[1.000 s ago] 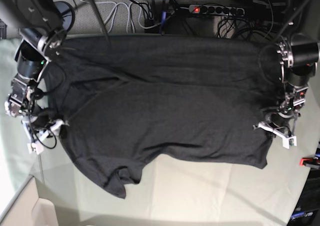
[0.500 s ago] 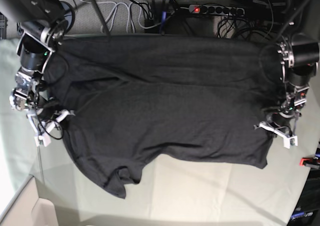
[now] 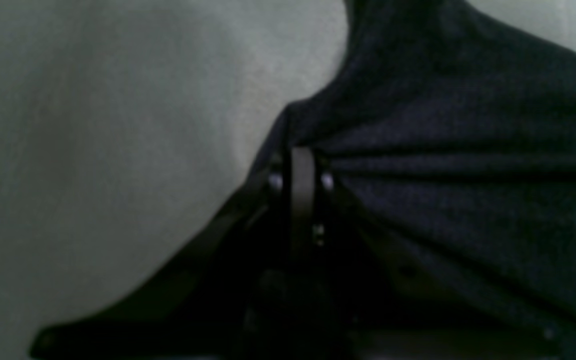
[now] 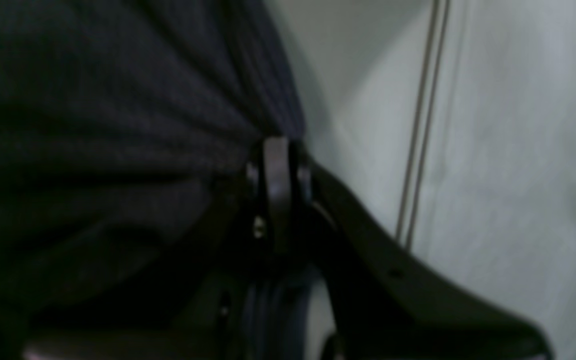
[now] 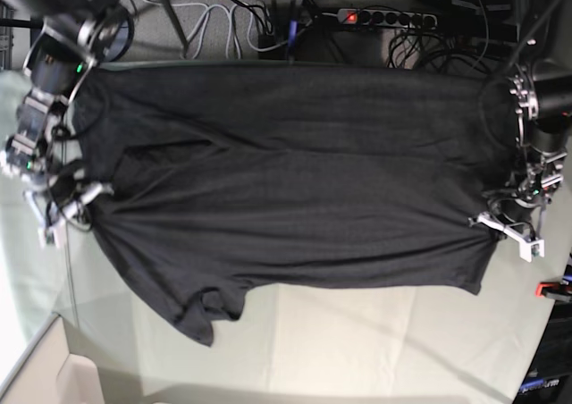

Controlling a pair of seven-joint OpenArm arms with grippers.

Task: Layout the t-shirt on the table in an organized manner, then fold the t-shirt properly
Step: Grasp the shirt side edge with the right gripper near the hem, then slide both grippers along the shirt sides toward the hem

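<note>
Soft dark knit t-shirt (image 5: 286, 172) stretched across creased pale table (image 5: 357, 332), long axis left-right; left gripper (image 5: 503, 228) and right gripper (image 5: 79, 197) each pinching shirt edge.

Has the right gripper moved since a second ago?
Yes. The right gripper, shut on the dark charcoal t-shirt, has pulled outward toward the table's edge, stretching the cloth.

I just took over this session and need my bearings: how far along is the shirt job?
Early: still the laying-out stage. Done: the t-shirt lies mostly spread across the table. In hand: the left hand and right hand are each shut on opposite edges of the shirt, with creases fanning out from each grip. Left: a bunched sleeve at the near edge needs flattening, and no fold has been made.
</note>
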